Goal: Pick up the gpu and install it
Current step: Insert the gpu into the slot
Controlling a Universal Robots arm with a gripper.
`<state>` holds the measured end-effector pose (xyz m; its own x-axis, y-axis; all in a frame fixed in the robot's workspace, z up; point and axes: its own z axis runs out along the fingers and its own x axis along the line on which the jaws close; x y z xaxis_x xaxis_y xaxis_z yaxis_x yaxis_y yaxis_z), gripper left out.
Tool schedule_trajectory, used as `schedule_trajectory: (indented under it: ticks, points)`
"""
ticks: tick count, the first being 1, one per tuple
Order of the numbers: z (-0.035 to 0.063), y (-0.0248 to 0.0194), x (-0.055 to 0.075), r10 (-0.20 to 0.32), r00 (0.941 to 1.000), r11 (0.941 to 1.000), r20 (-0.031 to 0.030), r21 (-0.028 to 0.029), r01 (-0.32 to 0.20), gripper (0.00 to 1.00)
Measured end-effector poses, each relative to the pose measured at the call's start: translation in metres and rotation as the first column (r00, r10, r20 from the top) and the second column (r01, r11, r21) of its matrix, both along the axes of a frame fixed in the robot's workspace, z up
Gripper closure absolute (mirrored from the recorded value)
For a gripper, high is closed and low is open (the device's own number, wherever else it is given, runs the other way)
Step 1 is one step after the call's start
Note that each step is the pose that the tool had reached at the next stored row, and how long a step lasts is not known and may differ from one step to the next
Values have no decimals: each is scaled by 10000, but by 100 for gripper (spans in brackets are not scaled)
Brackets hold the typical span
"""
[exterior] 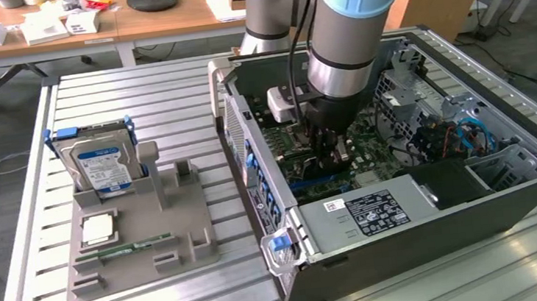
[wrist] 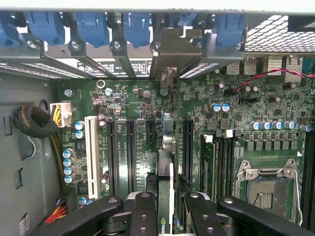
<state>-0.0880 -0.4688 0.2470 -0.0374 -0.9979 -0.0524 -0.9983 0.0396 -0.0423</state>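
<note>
**gpu point(wrist: 166, 162) at the board, in grip**

Exterior view: gripper point(exterior: 328, 158) sunk inside computer case point(exterior: 509, 197), over motherboard point(exterior: 371, 140).

Wrist view: jaws part-closed, clamping gpu edge-on among the slots. End bracket point(wrist: 172, 46) is at the case's rear edge. Pick-up done; seating unconfirmed, not released.

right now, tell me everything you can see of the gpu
The gpu is seen edge-on: a thin dark card gripped between the pincer fingers. It stands on its edge above the green motherboard and runs parallel to the long black expansion slots. At its far end, what looks like its silver metal bracket meets the rear slot openings beneath the blue clips. Whether its connector is fully seated in a slot cannot be told.
</note>
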Motion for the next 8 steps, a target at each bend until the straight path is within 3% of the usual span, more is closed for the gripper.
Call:
schedule_trajectory:
  ticks: [8]
  points:
    - [-3,1,-6,0,10000,10000,7,7,0,74]
